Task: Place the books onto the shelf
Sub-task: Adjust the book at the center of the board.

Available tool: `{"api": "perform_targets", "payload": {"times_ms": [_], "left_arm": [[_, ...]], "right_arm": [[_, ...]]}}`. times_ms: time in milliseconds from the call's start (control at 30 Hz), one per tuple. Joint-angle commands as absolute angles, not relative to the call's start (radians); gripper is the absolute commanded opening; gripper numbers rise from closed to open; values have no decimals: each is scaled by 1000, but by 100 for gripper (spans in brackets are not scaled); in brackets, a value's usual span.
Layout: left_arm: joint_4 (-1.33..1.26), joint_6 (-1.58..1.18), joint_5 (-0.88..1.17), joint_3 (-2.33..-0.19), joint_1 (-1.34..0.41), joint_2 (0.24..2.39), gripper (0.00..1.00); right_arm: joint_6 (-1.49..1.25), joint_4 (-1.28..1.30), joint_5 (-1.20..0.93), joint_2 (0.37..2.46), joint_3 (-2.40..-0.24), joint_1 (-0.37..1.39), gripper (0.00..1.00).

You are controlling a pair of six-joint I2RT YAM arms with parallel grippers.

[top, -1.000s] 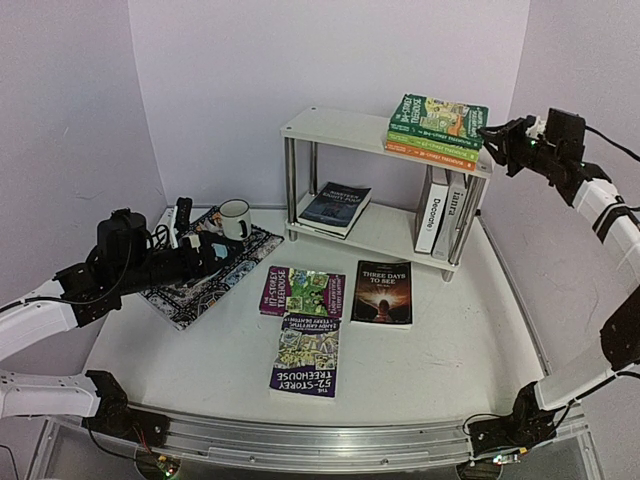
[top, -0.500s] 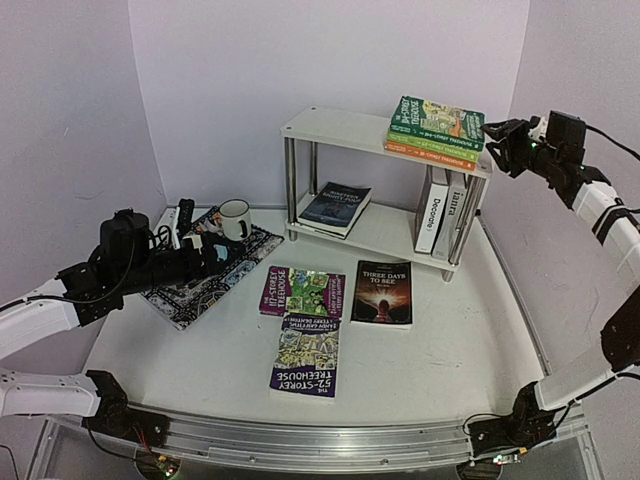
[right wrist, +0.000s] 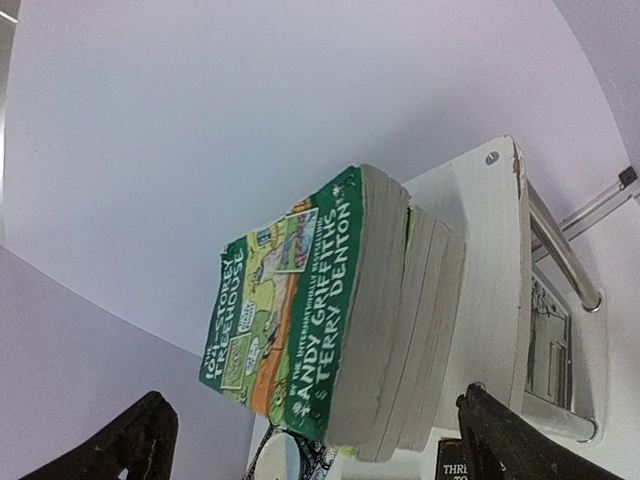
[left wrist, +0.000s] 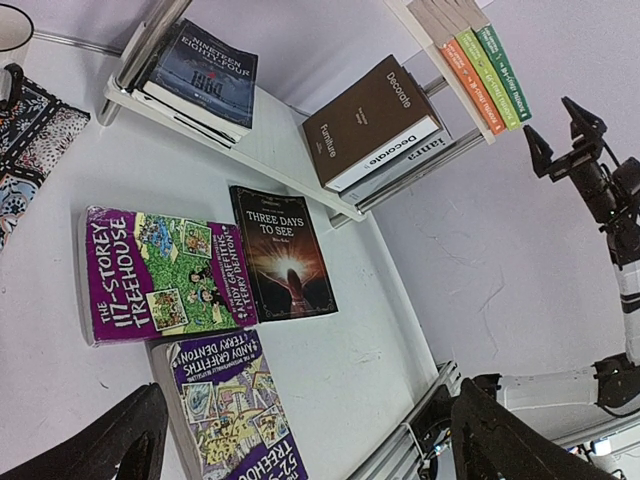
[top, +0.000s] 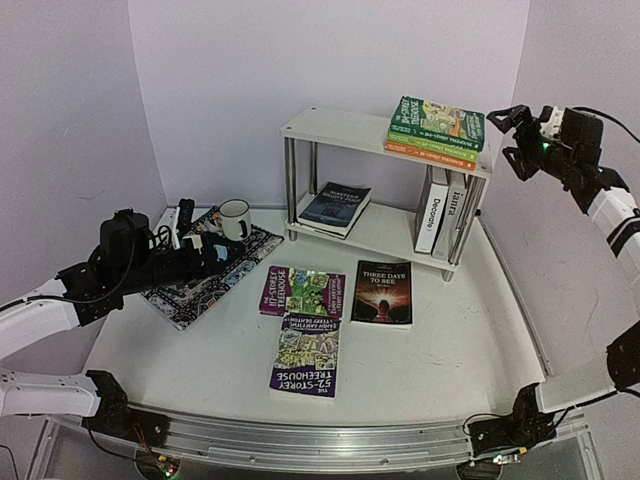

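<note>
1. Right hand point(top: 506, 138) has sprung open and backed off the green book point(top: 438, 118), which lies topmost at the right end of the upper board of the shelf point(top: 335, 128).
2. Left hand point(top: 212, 252) open, empty, left of the shelf.
3. We'd retreat straight; three books point(top: 308, 355) wait before the shelf.

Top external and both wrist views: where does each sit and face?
Top external: above, behind the bases, looking down at table, shelf; both arms show.
Left wrist: over the table, facing the shelf; open left pincer frames it, right arm beyond.
Right wrist: beside the shelf top, facing the book stack; open right pincer.
Shared: all show that stack.
</note>
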State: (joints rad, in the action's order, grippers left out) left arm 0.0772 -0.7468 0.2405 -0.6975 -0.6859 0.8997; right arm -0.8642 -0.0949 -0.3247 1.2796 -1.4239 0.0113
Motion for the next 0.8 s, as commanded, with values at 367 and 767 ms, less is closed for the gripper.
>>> {"api": "perform_targets", "payload": {"times_ms": [367,767], "left_arm": [[11,-713,266,-675,-681,958,100],[-77,-733,291,-649,-683,1072,100]], "right_arm": [[-714,0,-532,921,-958,8,98],[-683,-101,-199,930,-598,481,98]]}}
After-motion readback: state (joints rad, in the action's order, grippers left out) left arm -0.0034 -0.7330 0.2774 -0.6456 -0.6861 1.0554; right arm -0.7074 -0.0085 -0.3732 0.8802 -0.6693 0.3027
